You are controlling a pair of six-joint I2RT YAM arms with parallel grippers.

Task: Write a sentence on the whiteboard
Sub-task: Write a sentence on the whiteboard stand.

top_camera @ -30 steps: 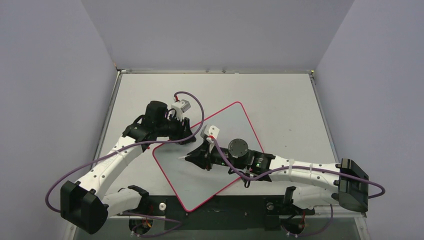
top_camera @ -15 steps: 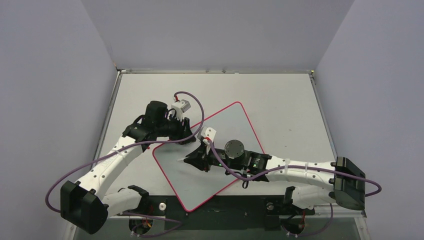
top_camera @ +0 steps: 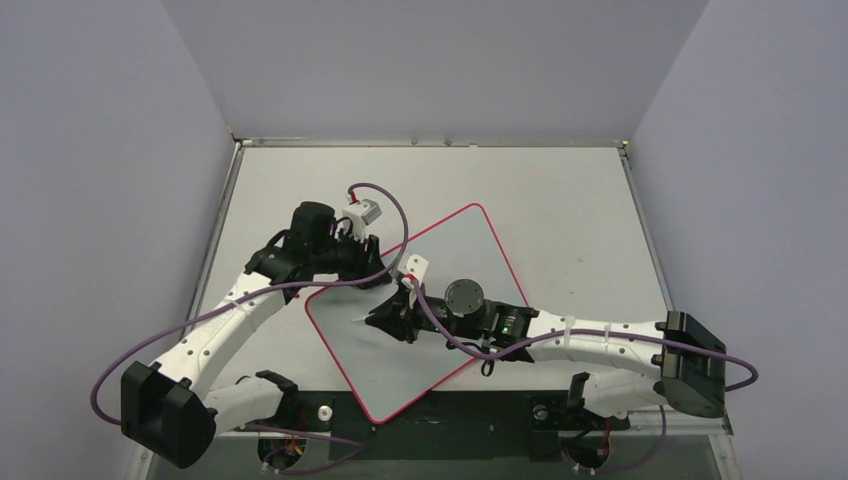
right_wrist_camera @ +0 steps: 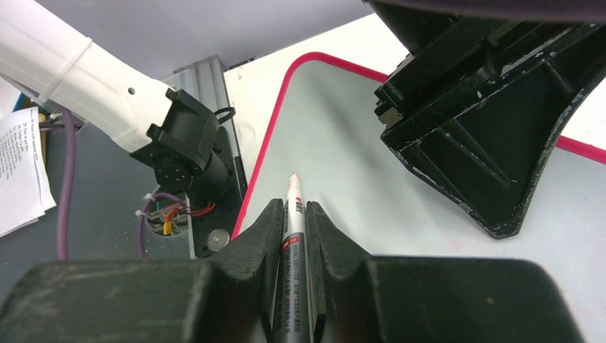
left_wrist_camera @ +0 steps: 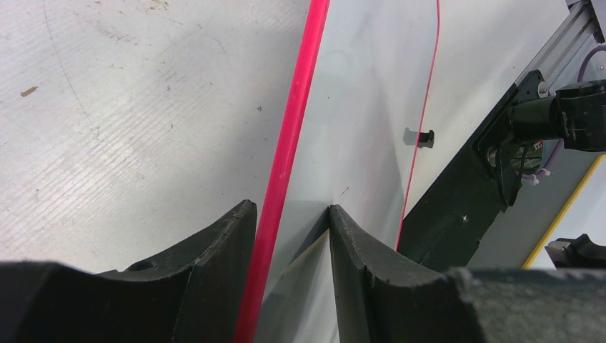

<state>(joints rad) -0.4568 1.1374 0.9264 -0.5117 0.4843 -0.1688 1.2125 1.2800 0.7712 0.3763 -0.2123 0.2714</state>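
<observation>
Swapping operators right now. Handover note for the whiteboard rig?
Left hand: open, fingers straddling the pink frame on the whiteboard's left edge.
Right hand: shut on the marker, tip aimed at the board near its left corner; contact unclear.
Done: marker grasped and positioned over the board.
Left: the whole sentence; no red writing shows on any visible part of the board.

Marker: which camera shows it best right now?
Right wrist: the marker sits centre frame, clamped in the right end effector, tip over the whiteboard. Top external shows only a pale sliver; left wrist shows none.
</observation>
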